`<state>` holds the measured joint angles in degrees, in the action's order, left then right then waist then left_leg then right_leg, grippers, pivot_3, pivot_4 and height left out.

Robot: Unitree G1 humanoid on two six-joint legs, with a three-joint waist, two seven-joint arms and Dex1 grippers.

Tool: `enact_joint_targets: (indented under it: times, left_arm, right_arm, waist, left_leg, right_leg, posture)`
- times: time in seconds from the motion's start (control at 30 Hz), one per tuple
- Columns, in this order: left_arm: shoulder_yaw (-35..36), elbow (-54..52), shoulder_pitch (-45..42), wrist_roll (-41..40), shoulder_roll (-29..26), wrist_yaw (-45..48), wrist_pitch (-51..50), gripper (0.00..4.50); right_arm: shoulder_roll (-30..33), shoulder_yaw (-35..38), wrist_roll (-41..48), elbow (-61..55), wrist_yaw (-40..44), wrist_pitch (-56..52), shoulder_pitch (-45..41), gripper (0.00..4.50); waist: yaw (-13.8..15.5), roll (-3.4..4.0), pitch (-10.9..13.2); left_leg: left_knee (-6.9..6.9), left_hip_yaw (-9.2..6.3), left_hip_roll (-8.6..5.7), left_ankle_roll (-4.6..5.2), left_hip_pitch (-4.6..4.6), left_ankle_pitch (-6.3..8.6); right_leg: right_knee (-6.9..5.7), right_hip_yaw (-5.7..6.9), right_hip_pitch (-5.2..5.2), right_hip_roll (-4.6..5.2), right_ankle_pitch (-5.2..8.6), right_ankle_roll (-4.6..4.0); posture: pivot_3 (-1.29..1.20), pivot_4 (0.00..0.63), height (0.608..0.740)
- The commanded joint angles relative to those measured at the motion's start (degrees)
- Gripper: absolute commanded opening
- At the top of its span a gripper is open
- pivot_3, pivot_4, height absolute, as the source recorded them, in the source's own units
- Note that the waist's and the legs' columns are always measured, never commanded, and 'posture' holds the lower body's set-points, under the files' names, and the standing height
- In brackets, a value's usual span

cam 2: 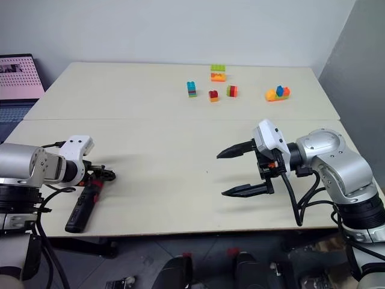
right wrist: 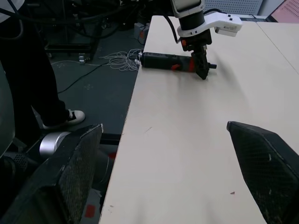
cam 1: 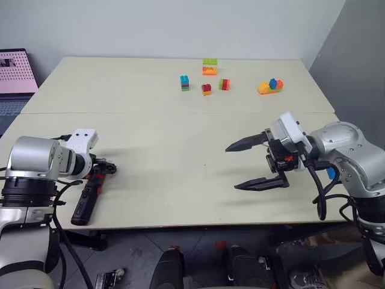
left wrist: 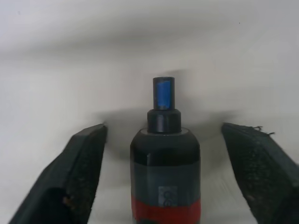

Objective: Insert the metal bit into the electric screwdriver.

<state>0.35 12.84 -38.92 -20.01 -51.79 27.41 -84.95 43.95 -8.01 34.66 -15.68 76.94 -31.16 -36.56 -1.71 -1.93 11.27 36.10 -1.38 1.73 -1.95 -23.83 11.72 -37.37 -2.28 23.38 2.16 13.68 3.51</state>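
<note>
The electric screwdriver (cam 1: 86, 206) is black with a red band and lies flat near the table's front left edge. Its narrow nose (left wrist: 163, 93) points away from me and shows blue at the tip. My left gripper (cam 1: 103, 170) reaches down over its nose end and is open. One finger (left wrist: 79, 168) stands on each side of the body, with a gap on both sides. My right gripper (cam 1: 231, 168) hovers over the table on the right, pointing left, wide open and empty. The metal bit is out of view.
Several small stacks of coloured toy bricks (cam 1: 206, 89) stand at the back of the cream table (cam 1: 168, 150), with one more (cam 1: 270, 87) at the back right. A laptop (cam 1: 15, 78) sits beyond the left edge. A person's leg and shoe (right wrist: 56, 112) and floor cables (right wrist: 119, 60) lie beside the table.
</note>
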Motion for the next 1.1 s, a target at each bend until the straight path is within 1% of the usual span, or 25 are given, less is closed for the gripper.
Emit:
enact_joint_targets:
  times: [0.03,0.13,0.23,0.43,0.63,0.8,0.93,0.97,1.0,1.1]
  left_arm:
    - [-0.7,-1.7,0.9,0.1,-1.7,1.0,-1.4,2.9]
    - [-0.5,-2.1,1.1,0.2,-1.7,1.1,-1.8,2.23]
    - [0.0,-3.2,1.3,-0.1,-1.7,1.3,-2.5,1.69]
    - [-0.3,-5.0,1.2,-0.4,-2.2,2.1,-1.1,1.64]
    - [-3.6,-11.9,-1.8,-0.6,-1.0,5.1,5.8,1.64]
    - [-3.9,-19.2,-3.7,-4.3,4.8,7.7,8.2,1.64]
    - [-1.2,-20.3,-7.9,-8.1,13.5,7.8,8.7,1.64]
    - [-1.5,-20.5,-8.4,-8.4,14.9,8.2,10.1,1.64]
    - [-2.6,-21.1,-8.8,-8.1,16.5,8.6,13.5,1.64]
    - [-5.7,-21.5,-10.6,-8.6,25.1,10.2,23.5,1.64]
  right_arm:
    - [0.5,2.0,0.9,-1.6,-0.1,-0.1,-0.7,4.5]
    - [0.3,2.1,1.1,-1.7,-0.3,-0.3,-0.7,4.5]
    - [0.4,2.1,1.2,-1.6,-0.3,-0.6,-0.6,4.5]
    - [0.9,2.4,1.6,-1.7,0.0,-1.1,-0.4,4.5]
    - [2.1,4.7,2.4,-2.8,-1.3,-2.0,0.5,4.5]
    - [4.9,9.4,3.8,-6.2,-4.3,-4.3,4.0,4.5]
    - [6.5,14.2,5.8,-9.5,-8.5,-6.6,7.5,4.5]
    - [6.7,15.2,6.3,-10.1,-9.7,-7.3,8.0,4.5]
    - [6.9,16.5,6.8,-10.9,-11.0,-8.0,8.7,4.5]
    - [7.8,21.7,9.2,-14.0,-14.9,-10.6,12.1,4.5]
  waist:
    - [0.0,0.0,0.0]
    - [0.0,0.0,0.0]
    - [0.0,0.0,0.0]
    - [0.0,0.0,0.0]
    - [0.3,-0.01,0.0]
    - [1.0,-0.06,0.0]
    - [1.4,-0.06,0.0]
    - [1.4,-0.08,0.0]
    - [1.4,-0.08,0.0]
    - [1.3,-0.07,0.0]
  left_leg:
    - [0.0,0.0,0.0,0.0,0.0,0.0]
    - [0.0,0.0,0.0,0.0,0.0,0.0]
    - [0.0,0.01,0.0,0.0,0.0,0.0]
    - [0.0,0.01,0.0,0.0,-0.01,0.0]
    - [0.01,0.0,0.0,0.0,-0.04,0.0]
    - [0.04,0.01,-0.03,0.0,-0.11,0.0]
    - [0.03,0.05,-0.03,0.0,-0.13,0.0]
    - [0.03,0.03,-0.03,0.0,-0.15,0.0]
    - [0.03,0.02,-0.03,0.0,-0.16,0.0]
    - [0.02,0.04,-0.03,0.0,-0.13,0.0]
  right_leg:
    - [0.0,0.0,0.0,0.0,0.0,0.0]
    - [0.0,0.0,0.0,0.0,0.0,0.0]
    - [0.0,0.0,0.0,0.0,0.0,0.0]
    - [0.01,-0.01,0.0,0.0,0.0,0.0]
    - [0.02,0.01,0.01,0.0,0.0,0.0]
    - [0.08,0.01,0.0,0.04,-0.01,0.0]
    - [0.18,-0.03,-0.02,0.05,-0.03,-0.02]
    - [0.16,-0.01,-0.02,0.04,-0.03,-0.01]
    - [0.16,0.0,-0.01,0.02,-0.03,-0.01]
    - [0.15,-0.03,-0.01,0.03,-0.05,-0.04]
  posture:
    - [0.0,0.15,0.74]
    - [0.0,0.15,0.74]
    - [0.0,0.15,0.74]
    - [0.0,0.15,0.74]
    - [0.0,0.15,0.74]
    - [0.0,0.15,0.74]
    - [0.0,0.15,0.74]
    - [0.0,0.15,0.74]
    - [0.0,0.15,0.74]
    - [0.0,0.15,0.74]
